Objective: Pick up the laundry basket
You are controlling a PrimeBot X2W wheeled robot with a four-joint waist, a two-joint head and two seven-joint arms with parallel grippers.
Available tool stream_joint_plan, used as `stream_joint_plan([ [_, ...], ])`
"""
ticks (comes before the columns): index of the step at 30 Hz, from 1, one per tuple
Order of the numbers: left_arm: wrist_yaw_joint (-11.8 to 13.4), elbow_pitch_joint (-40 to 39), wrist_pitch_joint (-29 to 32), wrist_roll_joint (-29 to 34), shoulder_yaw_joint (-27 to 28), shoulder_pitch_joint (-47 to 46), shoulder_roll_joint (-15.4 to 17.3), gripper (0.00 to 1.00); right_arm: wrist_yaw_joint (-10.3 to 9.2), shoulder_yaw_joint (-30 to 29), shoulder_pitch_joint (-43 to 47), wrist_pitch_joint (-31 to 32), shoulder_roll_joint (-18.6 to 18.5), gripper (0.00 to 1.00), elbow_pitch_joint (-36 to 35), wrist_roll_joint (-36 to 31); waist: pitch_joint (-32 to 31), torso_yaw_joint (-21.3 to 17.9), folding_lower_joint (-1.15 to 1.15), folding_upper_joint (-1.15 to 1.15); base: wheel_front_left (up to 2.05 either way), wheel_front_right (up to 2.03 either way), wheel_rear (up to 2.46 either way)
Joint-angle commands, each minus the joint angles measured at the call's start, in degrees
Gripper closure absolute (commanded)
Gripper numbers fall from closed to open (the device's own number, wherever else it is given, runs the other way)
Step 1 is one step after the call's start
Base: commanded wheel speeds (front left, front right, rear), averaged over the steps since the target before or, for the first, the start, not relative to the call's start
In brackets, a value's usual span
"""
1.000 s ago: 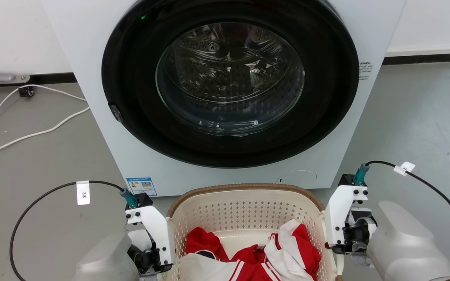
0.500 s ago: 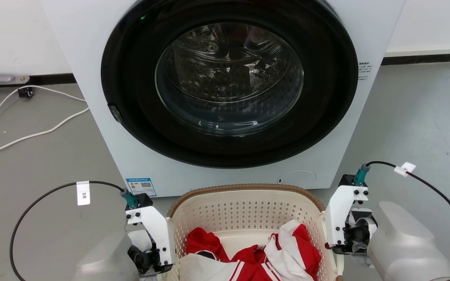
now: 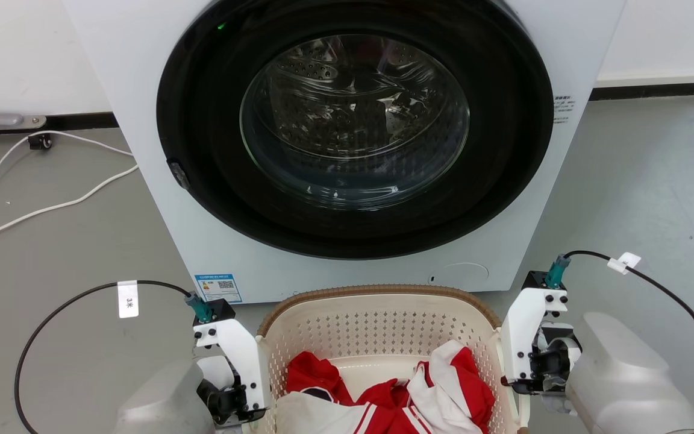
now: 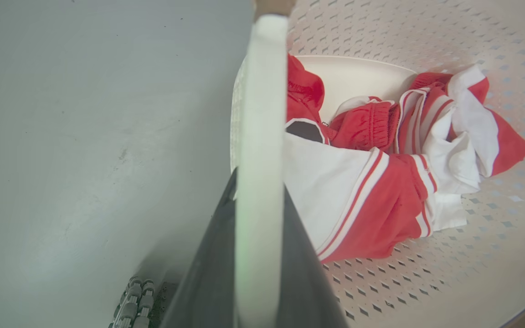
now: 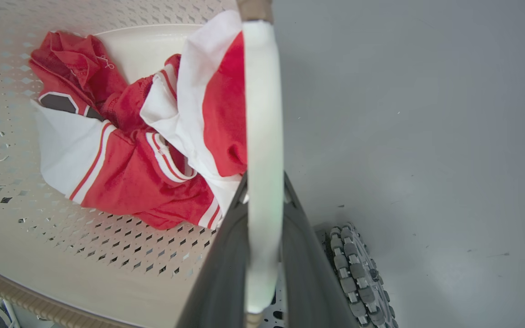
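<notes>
The cream laundry basket (image 3: 377,328) with perforated walls and a brown woven-look rim sits at the bottom centre of the head view, just in front of the washing machine. Red and white clothes (image 3: 395,392) lie inside it. In the left wrist view, my left gripper (image 4: 259,214) is shut on the basket's white left handle (image 4: 262,91), one dark finger on each side. In the right wrist view, my right gripper (image 5: 265,209) is likewise shut on the white right handle (image 5: 262,91). Both wrists flank the basket, the left wrist (image 3: 232,374) and the right wrist (image 3: 534,349).
A white front-loading washing machine (image 3: 347,138) with its dark round door shut stands directly behind the basket. White cables (image 3: 52,205) trail over the grey floor at the left. Bare grey floor (image 3: 654,181) lies to the right. A roller wheel (image 5: 353,269) shows beside the basket.
</notes>
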Motion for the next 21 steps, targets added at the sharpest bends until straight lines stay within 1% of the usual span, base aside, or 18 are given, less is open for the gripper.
stream_joint_plan([
  [1,-0.58,-0.48,-0.25,-0.32,0.04,-0.17,-0.99,1.0,0.68,0.05,0.52,-0.01,1.25,1.0,-0.45,0.54,0.06,0.0,0.0,0.0,0.0,0.0,0.0],
  [21,-0.58,-0.5,-0.62,-1.0,-0.49,-0.5,-1.07,1.0,0.68,1.14,0.42,-0.23,1.27,1.0,-0.45,1.99,0.28,0.01,0.0,0.0,0.0,0.0,0.0],
])
